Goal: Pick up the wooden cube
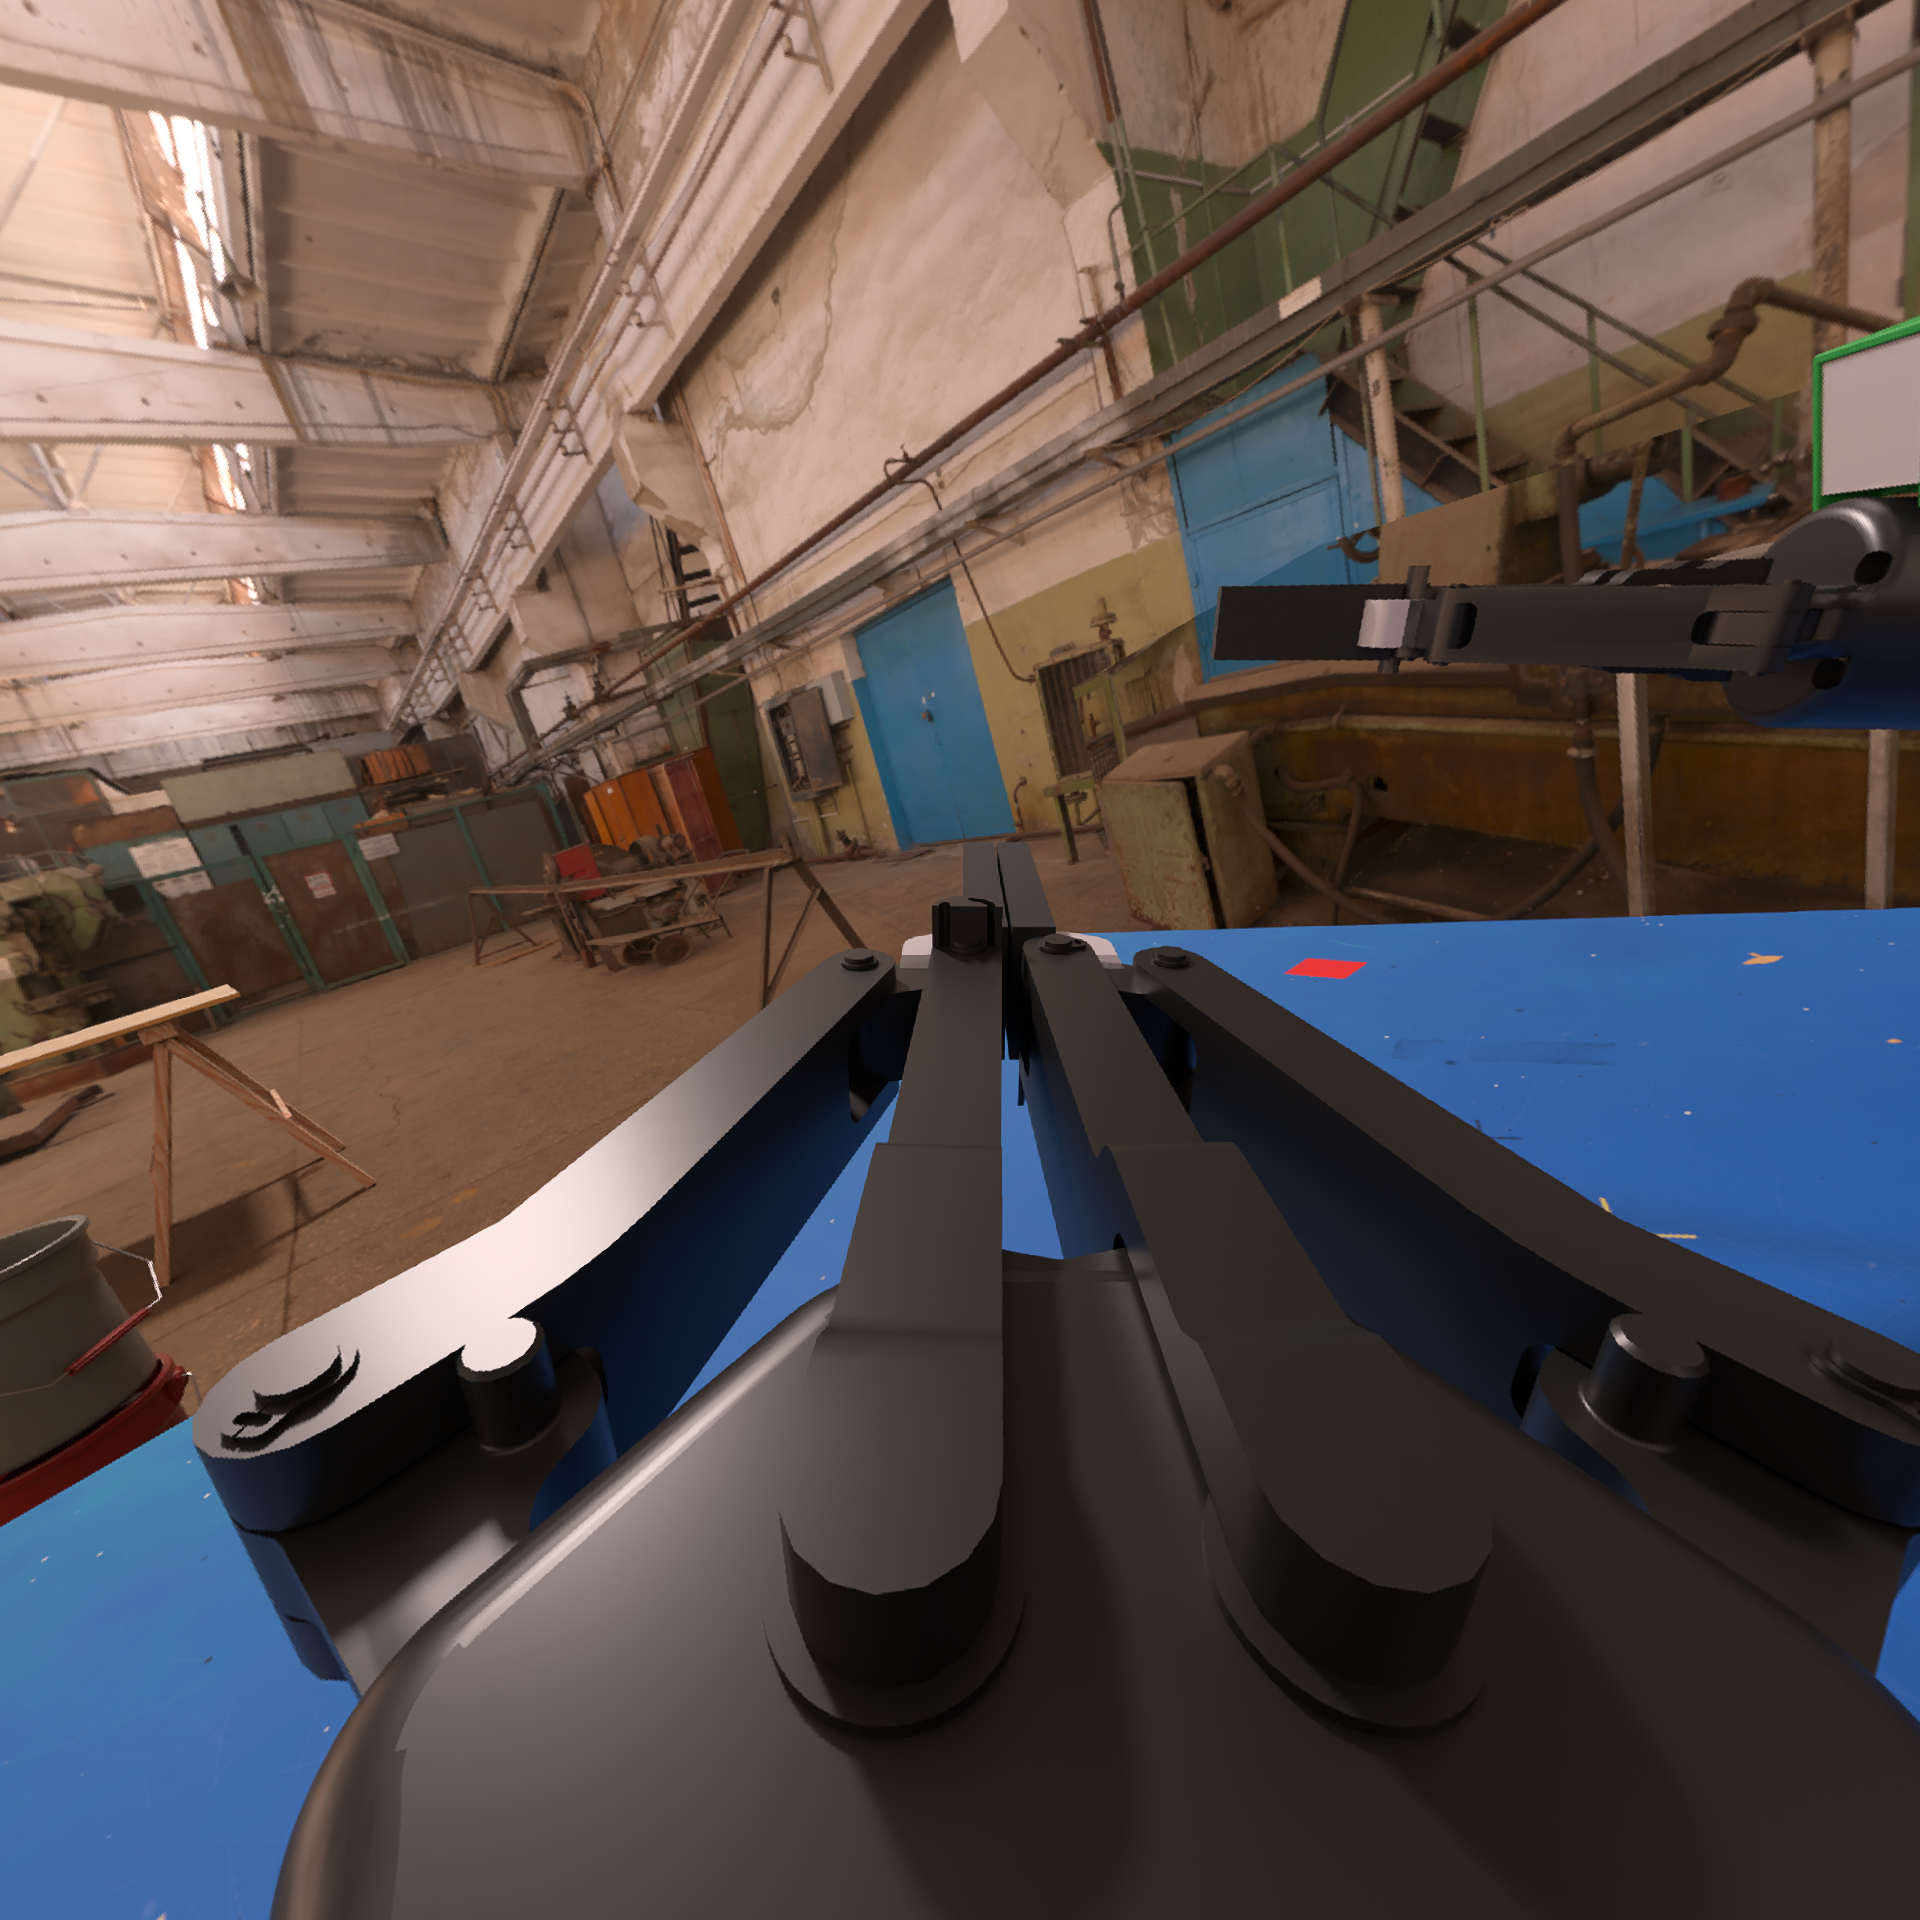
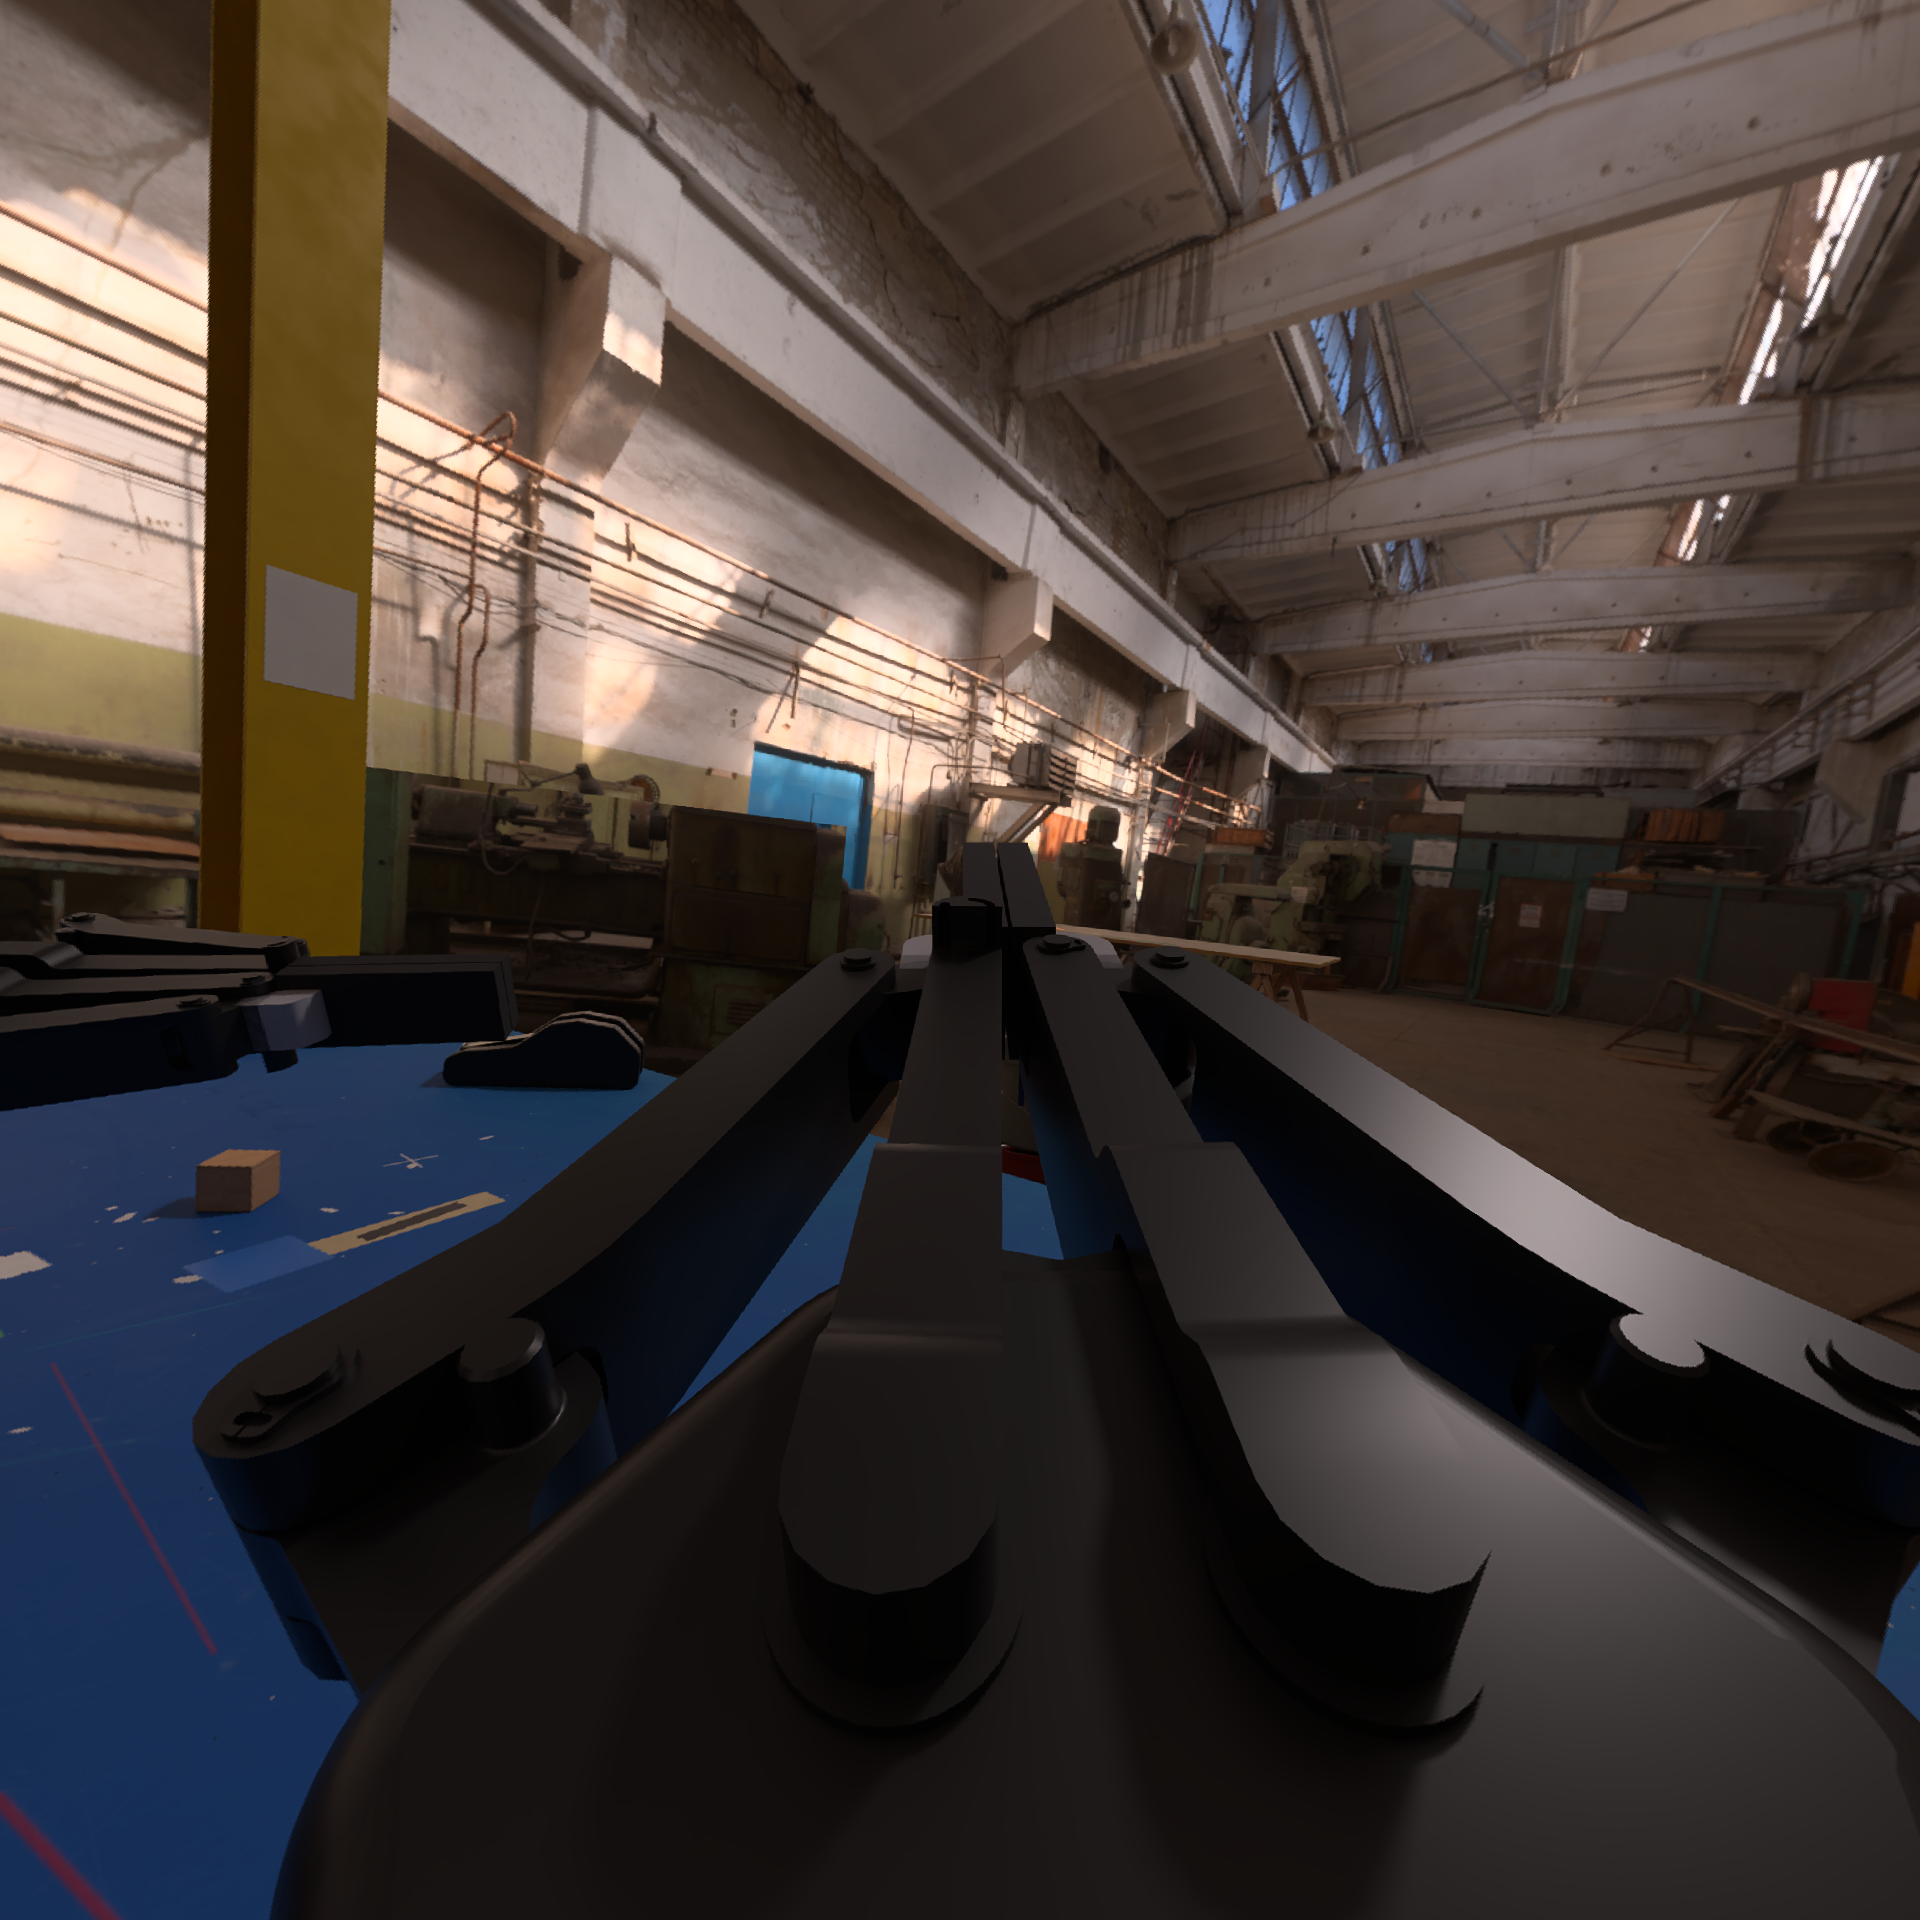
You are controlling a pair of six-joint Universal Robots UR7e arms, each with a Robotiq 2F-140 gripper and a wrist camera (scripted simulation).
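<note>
A small wooden cube (image 2: 238, 1179) lies on the blue table (image 2: 156, 1455) at the left of the right wrist view, well left of my right gripper. My right gripper (image 2: 997, 873) is shut and empty, held above the table and pointing past its edge. My left gripper (image 1: 1000, 878) is shut and empty, also pointing over the table edge. The cube does not show in the left wrist view. The other arm's shut gripper shows at the right of the left wrist view (image 1: 1236, 621) and at the left of the right wrist view (image 2: 499, 997).
A dark curved object (image 2: 545, 1051) lies on the table beyond the cube. A yellow post (image 2: 291, 468) stands behind it. A red patch (image 1: 1325, 968) marks the blue table (image 1: 1558, 1091). A grey bucket (image 1: 62, 1340) stands at the left edge. A green-framed white board (image 1: 1870, 416) is at the right.
</note>
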